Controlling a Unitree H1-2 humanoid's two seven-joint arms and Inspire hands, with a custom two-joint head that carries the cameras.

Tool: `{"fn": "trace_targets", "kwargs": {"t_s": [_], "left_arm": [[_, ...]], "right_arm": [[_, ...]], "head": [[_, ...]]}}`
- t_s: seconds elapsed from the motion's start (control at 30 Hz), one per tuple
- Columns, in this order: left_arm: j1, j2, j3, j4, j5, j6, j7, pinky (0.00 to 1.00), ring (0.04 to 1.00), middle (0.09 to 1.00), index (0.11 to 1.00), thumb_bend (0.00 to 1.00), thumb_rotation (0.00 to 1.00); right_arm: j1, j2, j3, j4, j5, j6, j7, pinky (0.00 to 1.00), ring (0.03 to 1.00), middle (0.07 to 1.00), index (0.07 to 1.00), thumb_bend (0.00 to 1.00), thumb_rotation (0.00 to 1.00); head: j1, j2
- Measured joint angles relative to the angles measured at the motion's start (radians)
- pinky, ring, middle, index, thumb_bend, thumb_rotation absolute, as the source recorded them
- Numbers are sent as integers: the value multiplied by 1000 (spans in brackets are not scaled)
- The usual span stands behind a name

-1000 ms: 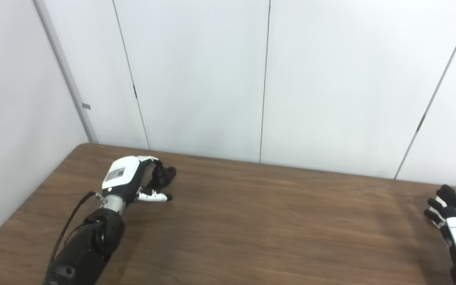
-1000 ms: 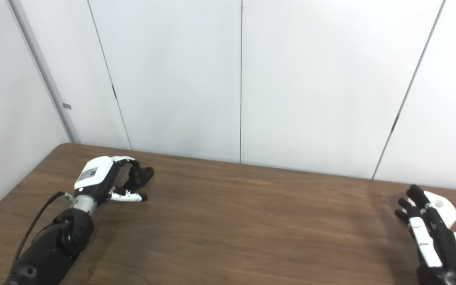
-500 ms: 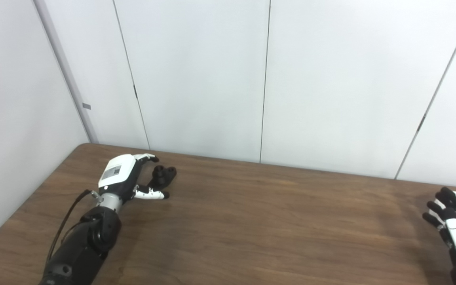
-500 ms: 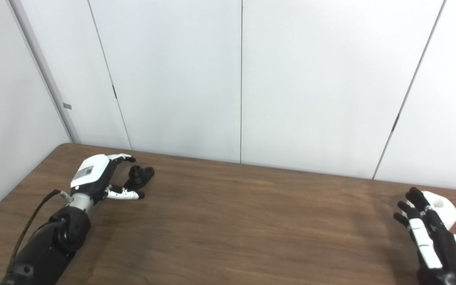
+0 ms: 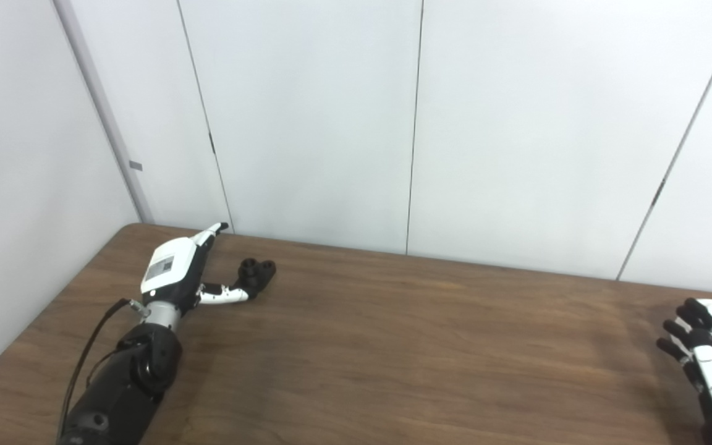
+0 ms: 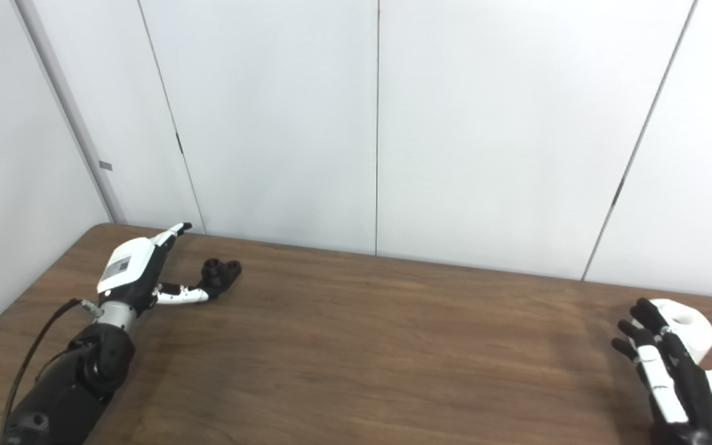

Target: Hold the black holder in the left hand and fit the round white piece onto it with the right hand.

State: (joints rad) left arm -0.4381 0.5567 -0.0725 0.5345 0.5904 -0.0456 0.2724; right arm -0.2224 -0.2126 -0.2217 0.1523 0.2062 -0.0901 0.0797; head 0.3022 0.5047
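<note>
Both hands hold nothing. One second ago the left hand (image 5: pixel 173 275) curled around the black holder (image 5: pixel 256 273); now its fingers are splayed, thumb beside it on the table (image 5: pixel 393 346). Right hand (image 6: pixel 665 371) hangs spread beside the round white piece (image 6: pixel 686 327). Hand's label unreadable.

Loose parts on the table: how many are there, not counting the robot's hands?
2. The black holder lies at the far left, beside the open left hand. The round white piece lies at the far right, partly hidden behind the open right hand.
</note>
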Motion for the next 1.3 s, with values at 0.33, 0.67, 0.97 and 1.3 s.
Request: {"fn": "trace_targets", "kwargs": {"t_s": [0.33,0.67,0.97,1.3], "left_arm": [[-2,21,-50,0,48,64,-42,849,888,866,828,1000,424],[-2,64,-142,0,144,62,-53,890,896,859,804,1000,466],[-2,69,-174,0,160,62,-54,888,884,840,774,1000,482],[-2,59,-174,2,158,5,12,820,814,730,556,920,221]], "right_arm": [[4,0,2,-42,-2,7,-3,817,872,906,878,444,658],[12,6,3,-73,-11,27,-12,817,872,910,880,446,660],[12,15,2,-73,-12,30,-18,816,859,894,865,420,631],[12,16,3,-79,-19,35,-18,800,857,900,873,406,640]], "head": [[-5,11],[-6,12],[-18,18],[-25,21]]}}
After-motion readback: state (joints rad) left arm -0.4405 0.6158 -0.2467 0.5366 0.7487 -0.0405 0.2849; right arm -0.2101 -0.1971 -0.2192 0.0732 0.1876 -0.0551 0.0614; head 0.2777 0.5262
